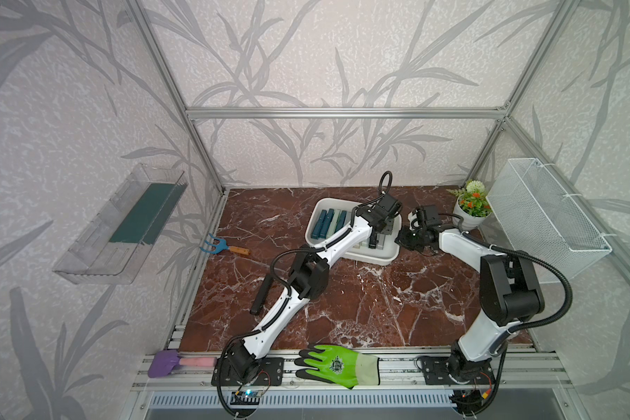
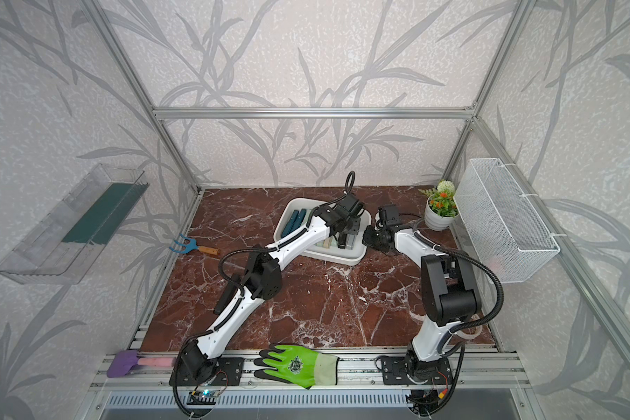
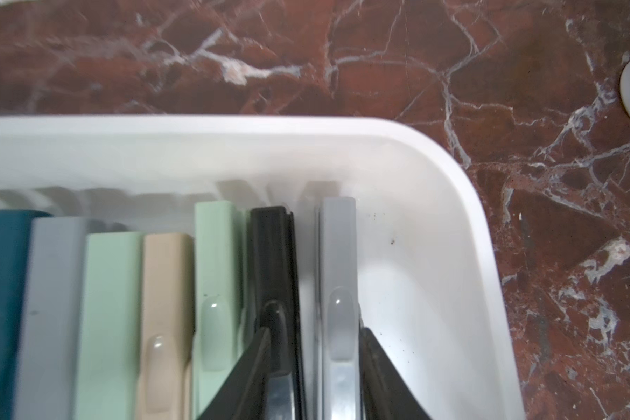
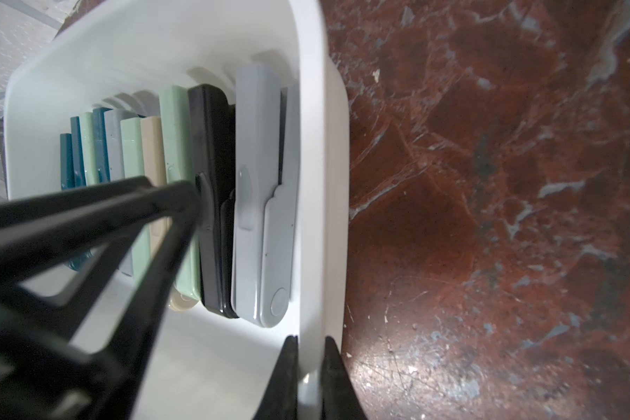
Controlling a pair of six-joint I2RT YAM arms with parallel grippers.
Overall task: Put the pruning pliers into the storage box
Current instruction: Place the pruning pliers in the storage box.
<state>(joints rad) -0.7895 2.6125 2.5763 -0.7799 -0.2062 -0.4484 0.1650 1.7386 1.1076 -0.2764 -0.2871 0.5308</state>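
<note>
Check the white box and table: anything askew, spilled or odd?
Nothing spilled or broken. The pruning pliers stand on edge in a row in the storage box, ends uneven. A few dark specks dot the box floor. A green glove and purple trowel lie on the front rail.

Storage box (image 3: 233,131): glossy, smooth white plastic; pruning pliers (image 3: 113,291): smooth satin plastic, perhaps slightly rubbery; tabletop (image 3: 415,54): polished marble-look stone
</note>
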